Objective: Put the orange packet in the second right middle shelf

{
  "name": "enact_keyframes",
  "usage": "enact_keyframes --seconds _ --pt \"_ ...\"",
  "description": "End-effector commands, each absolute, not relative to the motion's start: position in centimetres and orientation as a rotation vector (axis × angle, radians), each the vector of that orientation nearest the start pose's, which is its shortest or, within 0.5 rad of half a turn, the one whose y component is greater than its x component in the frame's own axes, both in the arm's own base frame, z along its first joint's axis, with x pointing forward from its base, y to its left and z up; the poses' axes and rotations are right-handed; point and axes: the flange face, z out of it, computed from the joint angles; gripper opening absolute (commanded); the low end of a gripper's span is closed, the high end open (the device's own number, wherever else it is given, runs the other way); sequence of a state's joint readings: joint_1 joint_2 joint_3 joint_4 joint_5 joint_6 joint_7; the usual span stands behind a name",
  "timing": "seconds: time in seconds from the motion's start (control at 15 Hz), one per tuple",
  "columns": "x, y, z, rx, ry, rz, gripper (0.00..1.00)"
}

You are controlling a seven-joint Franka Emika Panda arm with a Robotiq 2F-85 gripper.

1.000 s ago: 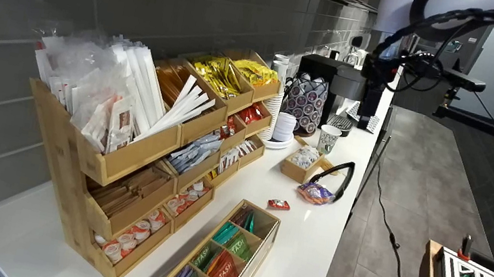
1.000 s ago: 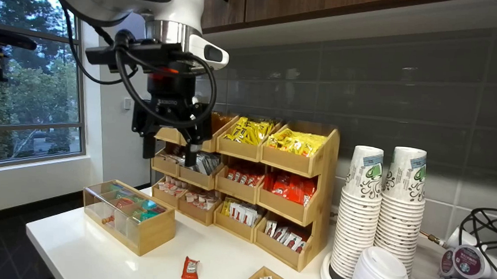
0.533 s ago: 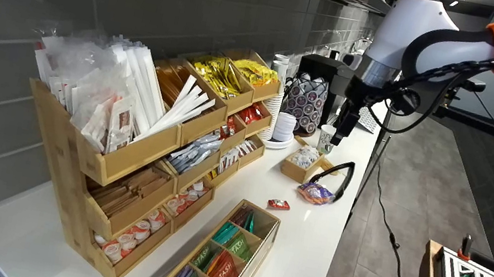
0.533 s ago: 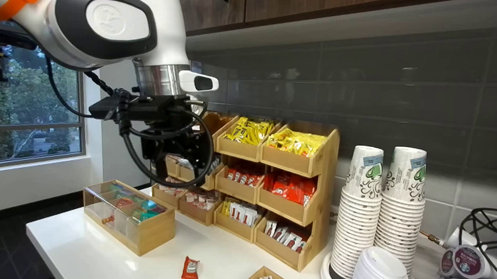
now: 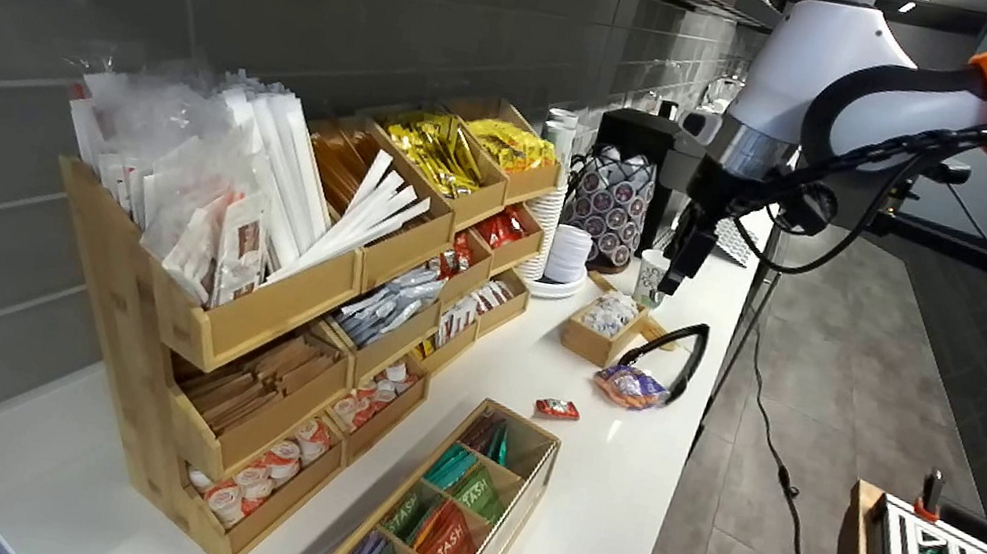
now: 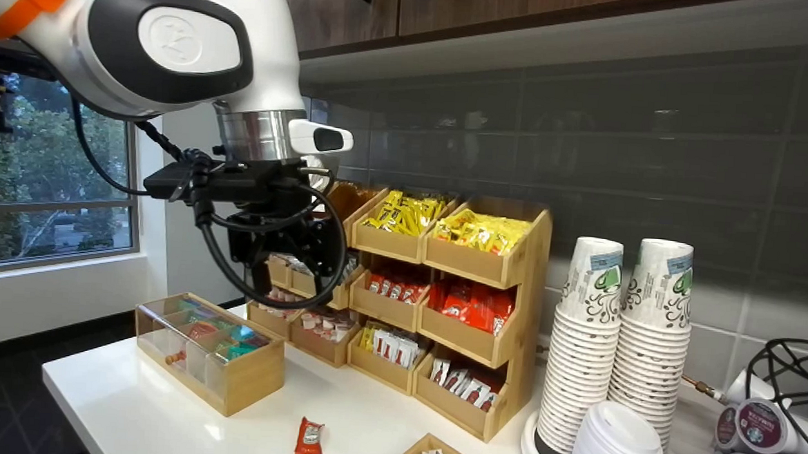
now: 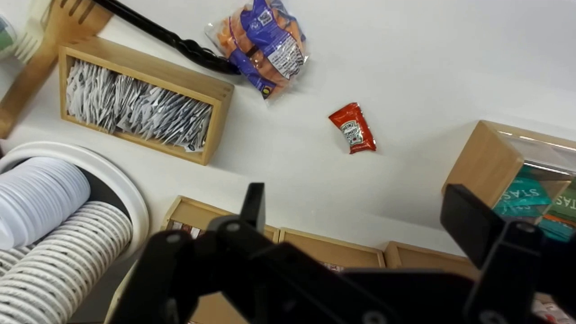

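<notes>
The orange packet is a small orange-red sachet (image 6: 309, 438) lying flat on the white counter. It shows in an exterior view (image 5: 556, 409) and in the wrist view (image 7: 353, 128). My gripper (image 7: 357, 202) is open and empty; the packet lies beyond its fingertips, apart from them. It hangs above the counter in both exterior views (image 5: 679, 274) (image 6: 295, 283). The light-wood stepped rack's middle tier has a right-end bin (image 6: 459, 334) holding red packets. The bin beside it (image 6: 382, 309) holds small red sachets. Cables and the gripper partly hide the rack's left bins.
A lidded tea box (image 6: 250, 385) stands left of the packet. A wooden box of white sachets (image 7: 216, 128) and a purple-orange bag (image 7: 265, 49) with a black handle lie near it. Cup stacks (image 6: 579, 374) stand beside the rack. A cabinet (image 6: 456, 15) overhangs above.
Over the last second my gripper has come down and tilted over the counter, with most motion in the first half second. The packet and rack have not moved.
</notes>
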State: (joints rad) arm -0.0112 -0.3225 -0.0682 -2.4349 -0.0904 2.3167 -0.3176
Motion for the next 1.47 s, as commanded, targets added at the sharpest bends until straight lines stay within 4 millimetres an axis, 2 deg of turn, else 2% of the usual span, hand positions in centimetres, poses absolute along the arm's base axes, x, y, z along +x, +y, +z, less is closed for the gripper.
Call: enact_keyframes --seconds 0.0,0.27,0.6,0.8,1.0,1.4 --pt "47.7 -1.7 42.1 -3.164 -0.632 -0.414 1.00" --pt "50.5 -0.1 38.3 -3.077 -0.737 -0.605 1.00" --pt "53.1 1.6 33.9 -2.928 -0.818 -0.665 1.00" --pt "54.6 2.0 31.4 -2.855 -0.869 -0.612 1.00" --pt "55.6 1.9 28.8 -2.854 -0.905 -0.547 1.00" --pt "56.5 2.3 23.9 -2.858 -0.917 -0.316 1.00"
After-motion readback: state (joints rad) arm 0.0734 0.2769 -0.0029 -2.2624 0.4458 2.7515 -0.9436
